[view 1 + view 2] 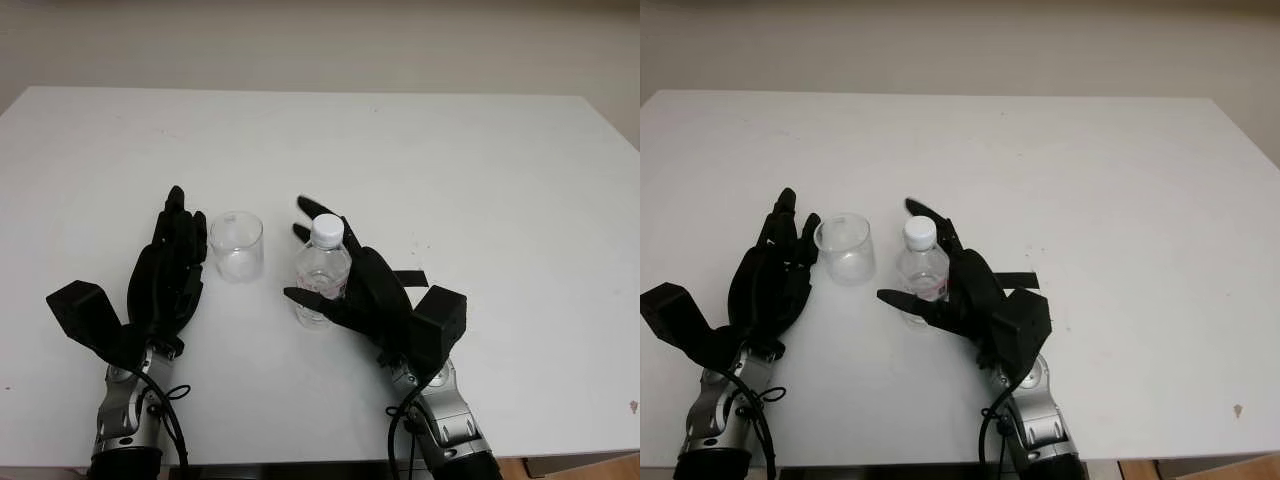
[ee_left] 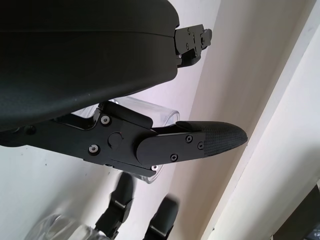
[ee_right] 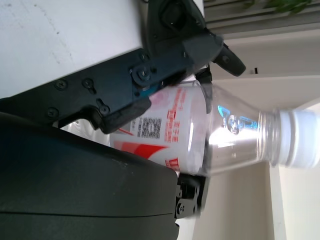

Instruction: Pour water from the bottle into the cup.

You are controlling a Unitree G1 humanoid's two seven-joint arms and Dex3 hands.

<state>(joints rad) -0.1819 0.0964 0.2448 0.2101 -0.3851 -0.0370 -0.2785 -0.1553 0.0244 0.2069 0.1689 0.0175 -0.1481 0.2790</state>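
Item: capped bottle [image 1: 322, 272], upright on the white desk [image 1: 450, 180] at lower centre of frame, the right robot hand [image 1: 345, 280] closing in around its body, apparently readied for lifting; clear cup [image 1: 238, 245] stood just left of it, the open left robot hand [image 1: 170, 270] beside it, apparently to steady it.
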